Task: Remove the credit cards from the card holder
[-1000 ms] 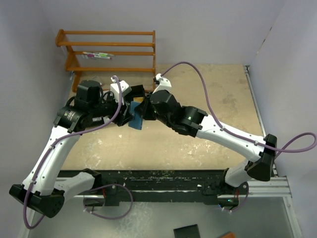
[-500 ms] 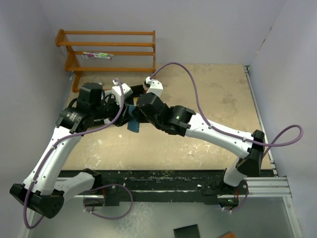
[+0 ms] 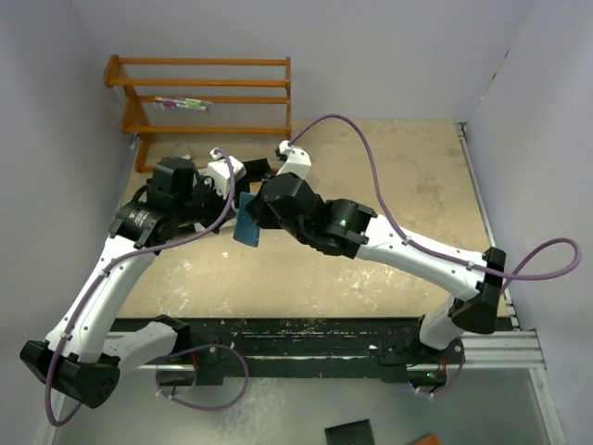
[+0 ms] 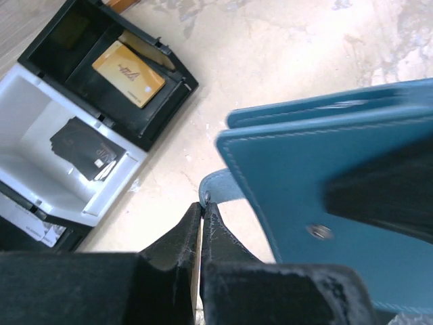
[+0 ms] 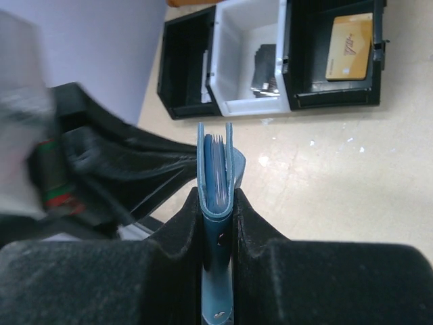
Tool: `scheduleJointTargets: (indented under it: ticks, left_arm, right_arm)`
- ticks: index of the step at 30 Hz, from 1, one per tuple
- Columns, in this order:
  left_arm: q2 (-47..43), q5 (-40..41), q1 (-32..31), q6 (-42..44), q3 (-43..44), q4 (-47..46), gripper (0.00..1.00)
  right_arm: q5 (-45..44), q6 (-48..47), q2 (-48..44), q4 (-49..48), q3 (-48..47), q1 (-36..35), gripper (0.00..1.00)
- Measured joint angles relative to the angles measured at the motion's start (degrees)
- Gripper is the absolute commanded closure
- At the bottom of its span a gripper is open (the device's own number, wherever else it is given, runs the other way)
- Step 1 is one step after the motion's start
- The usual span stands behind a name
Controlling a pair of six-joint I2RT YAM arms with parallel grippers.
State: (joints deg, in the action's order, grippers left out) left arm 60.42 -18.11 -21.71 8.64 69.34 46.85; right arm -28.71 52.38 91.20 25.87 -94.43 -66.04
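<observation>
right gripper (image 5: pixel 216 198) clamps card holder (image 5: pixel 215 159), left gripper (image 4: pixel 203 210) closed

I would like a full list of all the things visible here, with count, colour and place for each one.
table: one, tan, under everything
rack: one, orange wood, far left corner
tray: one, black-white-black compartments, on the table
gold card: one, gold, in an end black compartment
dark cards: small stack, black, in the white compartment
card holder: one, blue, in the air, edge up
cards in the holder: several edges, grey, between its covers
arms: two, white and black, with purple cables
left fingers: two, black, shut, tips at the holder's strap
right fingers: two, black, shut on the card holder
</observation>
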Motion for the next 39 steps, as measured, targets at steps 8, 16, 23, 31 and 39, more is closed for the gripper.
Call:
scheduleJointTargets:
  ticks: [8,16,23,31,39]
  left_arm:
    - [0.4,5.1,-0.1,-0.1,1.4,0.5,1.0]
    - [-1.3,4.4,-0.1,0.8,4.2,3.0,0.75]
    - [-2.3,-1.9,0.0,1.0,5.7,5.1,0.0]
    - [-1.4,-18.1,0.1,-4.5,10.6,7.3,0.05]
    - [-1.5,-26.3,0.4,-3.6,12.2,9.0,0.58]
  right_arm:
    - [1.2,0.2,-2.5,-0.9,0.2,-0.3,1.0]
    - [6.8,-1.2,-8.2,-5.9,9.6,2.2,1.0]
    - [20.6,-3.3,-17.3,-16.7,20.6,9.8,1.0]
    - [29.8,-6.1,-18.7,-25.0,21.1,10.3,1.0]
    - [37.4,-7.9,-22.0,-30.6,25.5,11.1,1.0]
